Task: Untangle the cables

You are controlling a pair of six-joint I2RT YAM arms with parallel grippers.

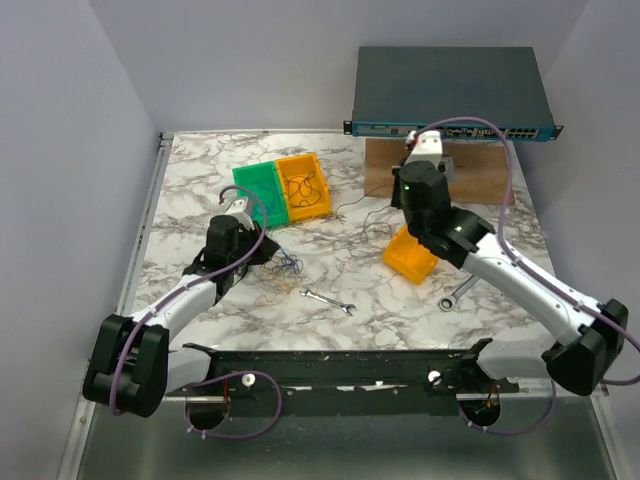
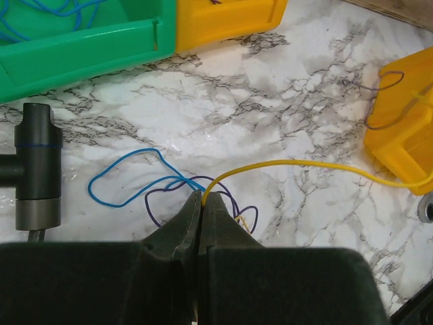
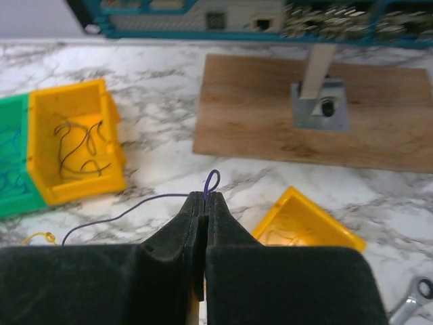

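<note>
Partway through, judging by the layout: blue strands (image 2: 40,13) already lying in the green bin (image 1: 257,190), dark strands (image 3: 81,145) in the yellow bin (image 1: 303,185) touching its right side. Still left: a loose knot of cables (image 1: 283,265) on the table (image 1: 200,160) just on the near side of the green bin, with a blue cable (image 2: 91,186), a purple cable (image 2: 233,201) and a yellow cable (image 2: 298,161) crossing there. Left gripper (image 2: 203,198) over that knot, jaws pressed fully together on the yellow cable's end. Right gripper (image 3: 205,200) well to the right of the green bin, likewise closed with no gap, pinching a small loop of purple cable
</note>
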